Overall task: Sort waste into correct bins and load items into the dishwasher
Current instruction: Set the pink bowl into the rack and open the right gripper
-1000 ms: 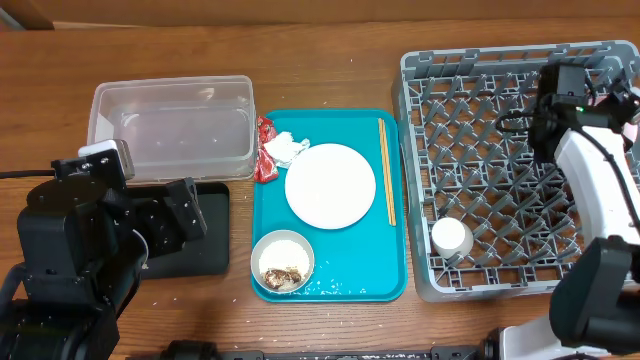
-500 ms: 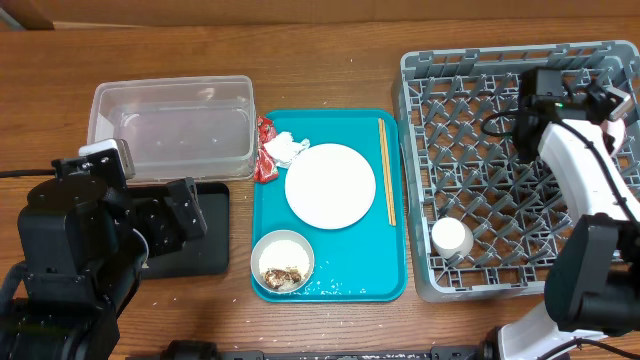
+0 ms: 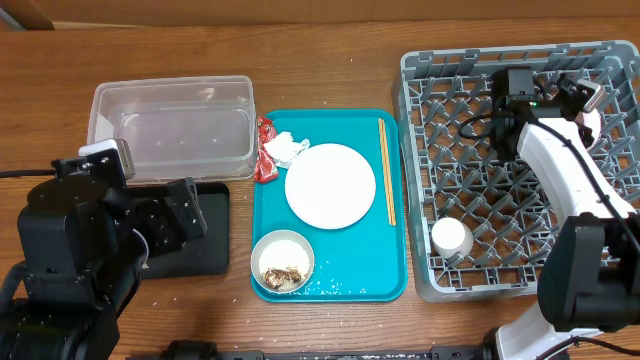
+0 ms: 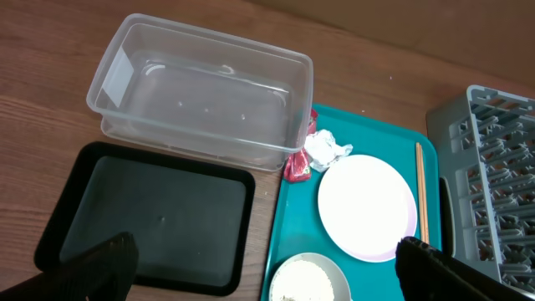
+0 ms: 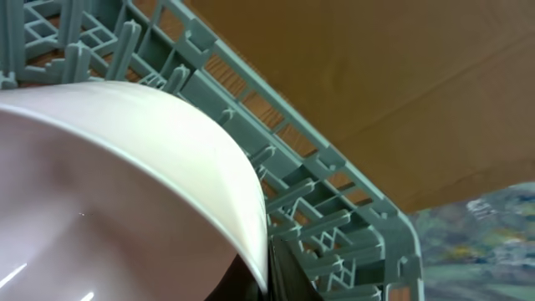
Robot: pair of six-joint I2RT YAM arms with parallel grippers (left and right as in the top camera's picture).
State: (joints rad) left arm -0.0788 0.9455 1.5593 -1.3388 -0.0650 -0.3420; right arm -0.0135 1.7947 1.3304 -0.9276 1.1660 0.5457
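Note:
My right gripper is over the far right part of the grey dish rack, shut on the pink-lined bowl. In the right wrist view the bowl fills the left side, its rim pinched by my dark finger next to the rack wall. My left gripper is open and empty above the black tray, near the clear tub. The white plate, chopsticks, red wrapper, napkin and a white bowl of rice and brown scraps lie on the teal tray.
A small white cup-like bowl stands upside down at the near left corner of the rack. The clear tub and black tray sit left of the teal tray. The left arm's body covers part of the black tray.
My right arm has moved left along the far side of the rack, carrying the pink-lined bowl. The left arm and everything on the teal tray have not moved.

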